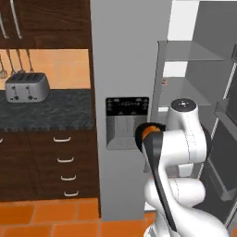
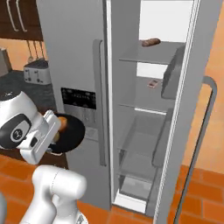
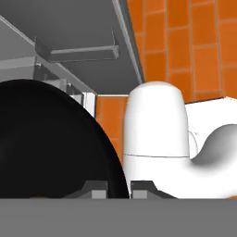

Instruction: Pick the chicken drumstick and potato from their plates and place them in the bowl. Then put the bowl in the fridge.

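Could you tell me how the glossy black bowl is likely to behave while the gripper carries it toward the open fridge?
The glossy black bowl looks rigid, so it should hold its shape. The gripper pinches only its rim, so it may tilt or slip on that smooth finish. The orange-brown food inside looks loose and could roll if it tips.

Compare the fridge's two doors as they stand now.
The left fridge door is shut, while the right fridge door is swung wide open, baring the white interior and its clear shelves. The left door carries a dark dispenser panel on its face; the right door shows inner bins instead. The left door's handle is a straight vertical bar; the right door's handle is a curved rail at its outer edge. Both are grey steel.
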### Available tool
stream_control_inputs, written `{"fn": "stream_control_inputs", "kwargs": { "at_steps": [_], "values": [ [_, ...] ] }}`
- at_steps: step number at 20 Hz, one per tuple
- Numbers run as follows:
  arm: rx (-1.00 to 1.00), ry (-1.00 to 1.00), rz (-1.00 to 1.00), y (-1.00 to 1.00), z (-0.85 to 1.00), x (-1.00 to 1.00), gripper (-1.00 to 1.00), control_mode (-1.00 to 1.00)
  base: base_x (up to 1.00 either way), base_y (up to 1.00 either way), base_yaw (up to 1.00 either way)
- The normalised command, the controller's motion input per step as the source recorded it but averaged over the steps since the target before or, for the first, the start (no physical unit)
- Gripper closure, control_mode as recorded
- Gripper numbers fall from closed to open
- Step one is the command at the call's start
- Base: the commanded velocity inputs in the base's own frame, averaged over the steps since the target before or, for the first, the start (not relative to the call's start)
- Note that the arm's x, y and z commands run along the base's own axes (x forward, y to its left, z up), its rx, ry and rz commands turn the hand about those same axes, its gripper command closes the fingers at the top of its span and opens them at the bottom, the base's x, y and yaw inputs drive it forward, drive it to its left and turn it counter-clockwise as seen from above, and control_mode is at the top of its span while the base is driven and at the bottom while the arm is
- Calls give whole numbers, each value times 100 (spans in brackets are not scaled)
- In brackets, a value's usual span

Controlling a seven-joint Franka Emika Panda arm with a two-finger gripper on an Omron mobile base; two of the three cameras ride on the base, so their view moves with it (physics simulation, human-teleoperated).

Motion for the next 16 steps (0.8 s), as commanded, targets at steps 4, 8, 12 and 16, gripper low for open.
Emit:
{"fn": "stream_control_inputs", "kwargs": {
  "at_steps": [4,8,12,16],
  "values": [
    [0,0,0,0,0,0,100,100,1,-95,-32],
    [0,0,0,0,0,0,100,100,40,-31,-31],
    [0,0,0,0,0,0,100,100,50,22,-9],
    [0,0,0,0,0,0,100,100,20,4,-9]
  ]
}}
